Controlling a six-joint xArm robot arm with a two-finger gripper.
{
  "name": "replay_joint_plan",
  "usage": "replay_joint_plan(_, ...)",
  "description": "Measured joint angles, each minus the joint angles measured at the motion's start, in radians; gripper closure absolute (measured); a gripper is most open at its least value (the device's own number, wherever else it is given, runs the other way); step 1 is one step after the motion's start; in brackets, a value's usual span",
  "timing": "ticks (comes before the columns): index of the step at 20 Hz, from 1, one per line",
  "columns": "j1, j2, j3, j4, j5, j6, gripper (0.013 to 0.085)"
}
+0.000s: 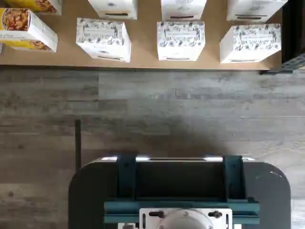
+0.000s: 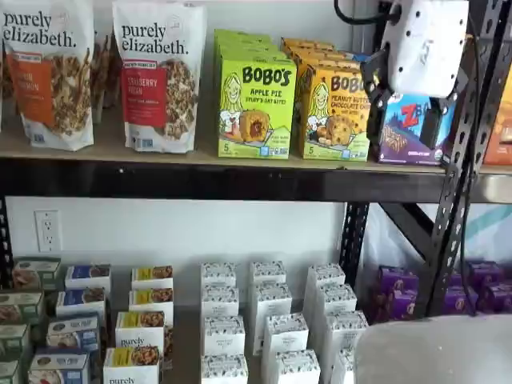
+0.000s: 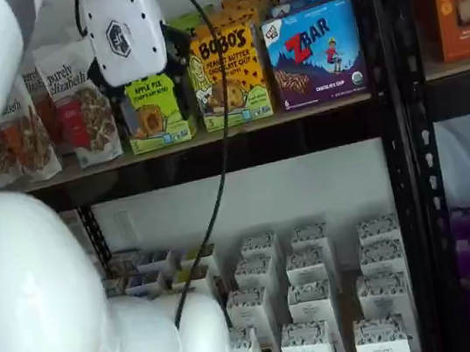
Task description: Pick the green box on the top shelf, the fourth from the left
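Observation:
The green box (image 2: pixel 256 108), a lime-green Bobo's Apple Pie carton, stands upright on the top shelf (image 2: pixel 200 182), with identical copies behind it. It also shows in a shelf view (image 3: pixel 153 113), its top hidden by my gripper's white body. My gripper (image 2: pixel 404 100) hangs in front of the shelf at box height, apart from the boxes. In a shelf view (image 3: pixel 140 75) its two black fingers stand apart with a gap between them, and nothing is held. The wrist view shows neither the green box nor the fingers.
Purely Elizabeth bags (image 2: pixel 160 76) stand left of the green box; a yellow-orange Bobo's box (image 2: pixel 334 108) and a blue Zbar box (image 3: pixel 315 49) stand right. A black upright (image 2: pixel 460 160) is at the right. White cartons (image 1: pixel 181 40) fill the lower shelf. A dark mount (image 1: pixel 178 195) shows in the wrist view.

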Motion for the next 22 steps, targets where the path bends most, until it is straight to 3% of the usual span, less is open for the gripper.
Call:
replay_joint_plan(2, 0.040, -0.052, 0.047, -0.044, -0.086, 0.023, 0.0130)
replay_joint_plan(4, 0.053, -0.075, 0.066, -0.061, -0.129, 0.032, 0.0130)
replay_joint_plan(22, 0.054, -0.077, 0.079, -0.032, -0.162, 0.042, 0.0130)
